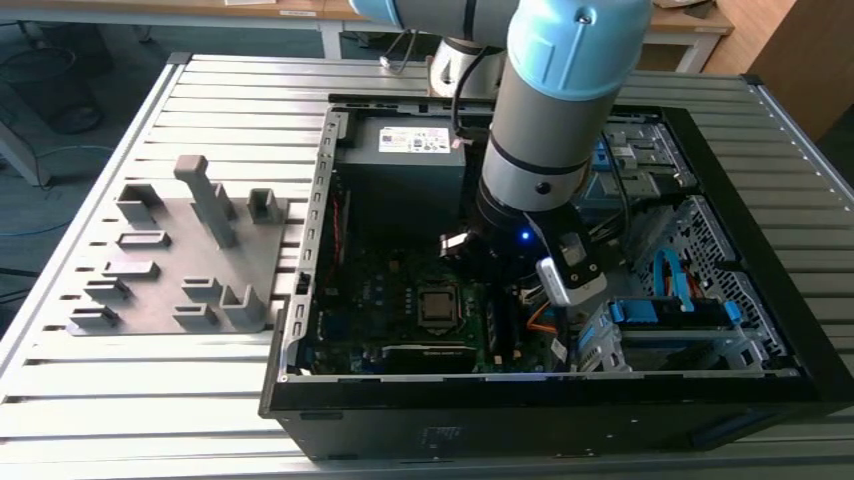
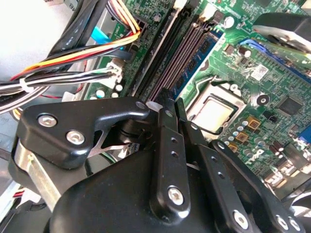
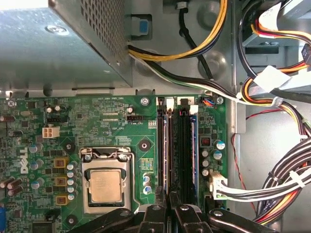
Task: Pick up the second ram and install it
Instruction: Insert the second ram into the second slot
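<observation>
My gripper [image 2: 171, 102] hangs low inside the open computer case [image 1: 310, 300], right over the near end of the row of memory slots [image 3: 176, 145]. Its black fingers [image 3: 182, 209] are shut together, and I cannot tell whether anything thin is pinched between them. A thin dark stick [image 2: 158, 53] stands on edge in the slot nearest the cables. I cannot tell if it is the second ram. The slots beside it show bare contact rows [image 2: 187, 53]. In the exterior view the arm [image 1: 534, 170] reaches down over the motherboard [image 1: 387, 290].
A grey fixture plate [image 1: 174, 265] with upright blocks lies on the slatted table at the exterior view's left. The processor socket [image 3: 104, 184] sits beside the slots. Cable bundles [image 3: 286, 179], the power supply [image 3: 53, 43] and blue drive bays [image 1: 667, 310] crowd around the gripper.
</observation>
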Robot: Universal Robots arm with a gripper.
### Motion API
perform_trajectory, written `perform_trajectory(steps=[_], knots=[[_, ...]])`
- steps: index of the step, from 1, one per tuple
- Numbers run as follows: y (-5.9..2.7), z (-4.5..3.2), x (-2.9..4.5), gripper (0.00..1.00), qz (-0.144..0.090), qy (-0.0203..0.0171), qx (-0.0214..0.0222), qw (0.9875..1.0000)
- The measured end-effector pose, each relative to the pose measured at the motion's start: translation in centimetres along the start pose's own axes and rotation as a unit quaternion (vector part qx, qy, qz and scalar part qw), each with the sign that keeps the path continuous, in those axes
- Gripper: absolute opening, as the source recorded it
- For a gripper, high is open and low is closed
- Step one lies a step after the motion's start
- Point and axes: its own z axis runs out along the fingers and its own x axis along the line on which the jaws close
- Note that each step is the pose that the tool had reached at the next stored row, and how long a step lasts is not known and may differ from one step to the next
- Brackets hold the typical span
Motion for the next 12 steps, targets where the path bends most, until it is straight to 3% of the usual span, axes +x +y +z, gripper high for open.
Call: perform_trajectory(steps=[5,12], knots=[[-0.48,-0.09,-0.02,0.14,0.0,0.0,0.0,1.0],[-0.47,-0.09,-0.4,0.14,0.001,0.0,0.0,1.0]])
